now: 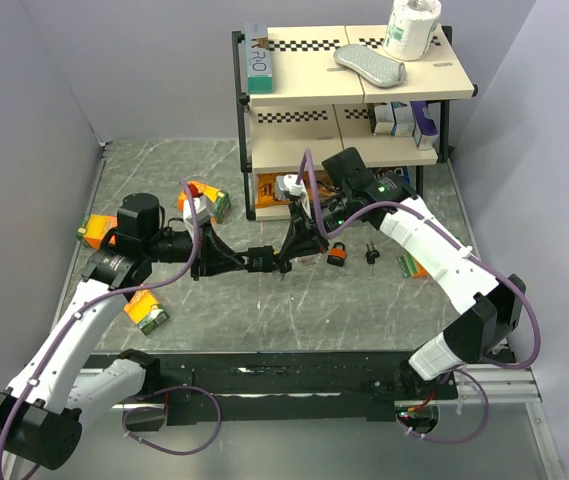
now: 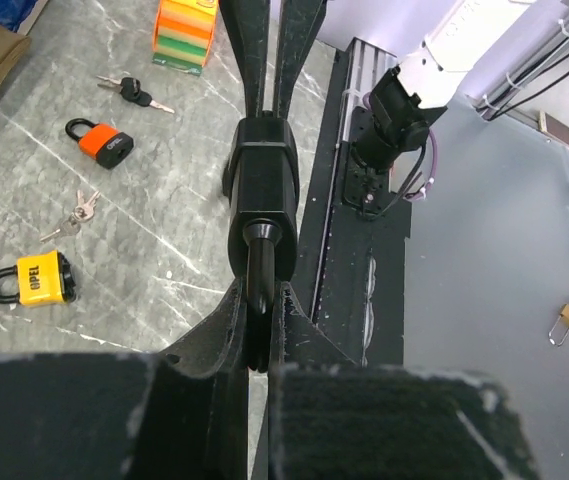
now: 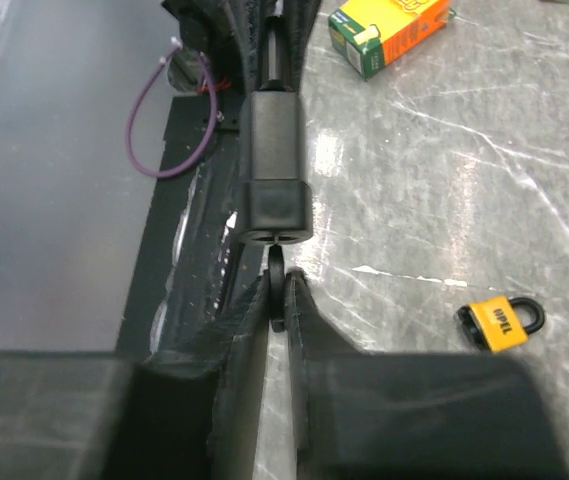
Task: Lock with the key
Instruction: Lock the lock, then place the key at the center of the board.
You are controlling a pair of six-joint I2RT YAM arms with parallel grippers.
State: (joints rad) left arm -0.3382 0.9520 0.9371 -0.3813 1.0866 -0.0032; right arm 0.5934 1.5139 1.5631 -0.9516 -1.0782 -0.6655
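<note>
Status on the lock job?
Left gripper shut on black padlock, shackle side. Right gripper pinching key at the keyhole. Nothing in the way; yellow padlock lies clear.

The yellow padlock (image 2: 32, 280) at lower left of the left wrist view reads "OPEL" (turned sideways); lettering on the orange padlock (image 2: 107, 146) is unreadable.

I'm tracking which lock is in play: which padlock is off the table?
The black padlock, held in the air by the left pincer; the orange padlock and the yellow padlock lie flat on the table.
</note>
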